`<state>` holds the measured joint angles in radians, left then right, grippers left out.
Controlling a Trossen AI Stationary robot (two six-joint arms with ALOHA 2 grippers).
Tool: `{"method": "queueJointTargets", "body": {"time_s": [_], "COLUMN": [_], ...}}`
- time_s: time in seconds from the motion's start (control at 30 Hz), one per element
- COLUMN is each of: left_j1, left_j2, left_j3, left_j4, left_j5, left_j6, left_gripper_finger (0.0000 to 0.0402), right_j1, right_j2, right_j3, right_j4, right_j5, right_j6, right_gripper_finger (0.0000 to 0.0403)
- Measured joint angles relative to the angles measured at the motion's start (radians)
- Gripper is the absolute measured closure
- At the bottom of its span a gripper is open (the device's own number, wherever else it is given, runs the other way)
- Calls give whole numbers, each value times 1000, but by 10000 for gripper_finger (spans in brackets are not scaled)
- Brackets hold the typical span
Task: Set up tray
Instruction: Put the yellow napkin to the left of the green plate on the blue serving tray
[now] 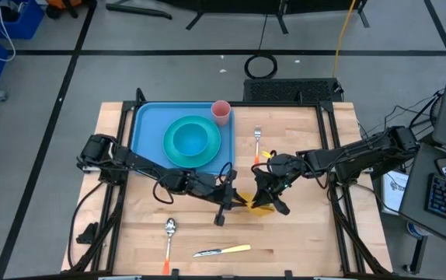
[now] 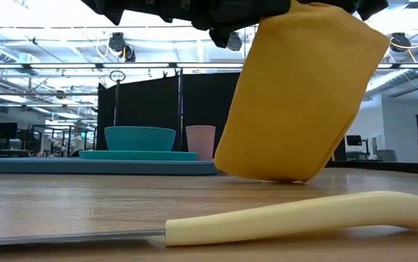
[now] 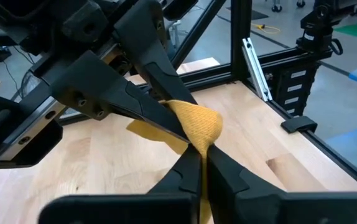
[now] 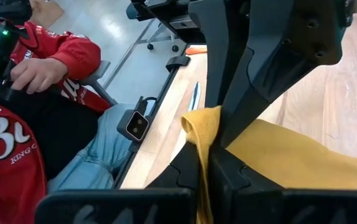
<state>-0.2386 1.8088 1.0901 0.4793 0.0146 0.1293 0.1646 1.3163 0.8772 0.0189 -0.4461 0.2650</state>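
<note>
- Tray (image 1: 147,128) sits at the far left part of the desk (image 1: 301,233), light blue, and it's already partly loaded: a teal plate (image 1: 204,157) with a teal bowl (image 1: 189,138) nested on it, plus a pink cup (image 1: 221,111) at the tray's far right corner.
- Napkin is what's in hand right now. A yellow cloth napkin (image 2: 296,94) hangs between the two arms near the desk's middle, lifted so only its lower edge seems to brush the wood in the low view.
- Left gripper (image 3: 198,155) is clenched on one pinched-up bit of the napkin, and the right gripper (image 4: 204,158) is clamped on another bit, so both are grasping the same cloth. Looks to me like a fold or a two-handed carry.
- Cutlery hasn't made it over yet: fork (image 1: 258,142) with an orange handle lies on the desk just right of the tray, spoon (image 1: 168,237) also orange-handled near the front edge, and a knife (image 1: 221,250) with a pale yellow handle beside it at the front.
- So I'd call it roughly halfway. Dishes are done; napkin, fork, spoon and knife are left.
- There's a person in a red top (image 4: 17,143) seated beyond the desk edge in the right wrist view, hands well clear of the grippers.
</note>
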Motion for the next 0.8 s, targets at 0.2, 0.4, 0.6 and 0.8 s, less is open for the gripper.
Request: {"method": "queueJointTargets", "body": {"time_s": [0.2,0.4,0.6,0.8], "left_j1": [1,1,-3,-9], "left_j2": [0,0,0,-4], "left_j3": [0,0,0,0], "left_j4": [-6,-12,-14,-40], "left_j5": [1,-16,-30,-76], "left_j6": [26,27,33,45], "left_gripper_finger": [395,397,398,399], "right_j1": [0,2,2,1], "right_j2": [0,0,0,-6], "right_j3": [0,-1,-1,-1], "right_j4": [0,0,-5,-33], "right_j5": [18,24,22,32], "right_j6": [-24,-43,-45,-46], "right_gripper_finger": [387,341,295,264]}}
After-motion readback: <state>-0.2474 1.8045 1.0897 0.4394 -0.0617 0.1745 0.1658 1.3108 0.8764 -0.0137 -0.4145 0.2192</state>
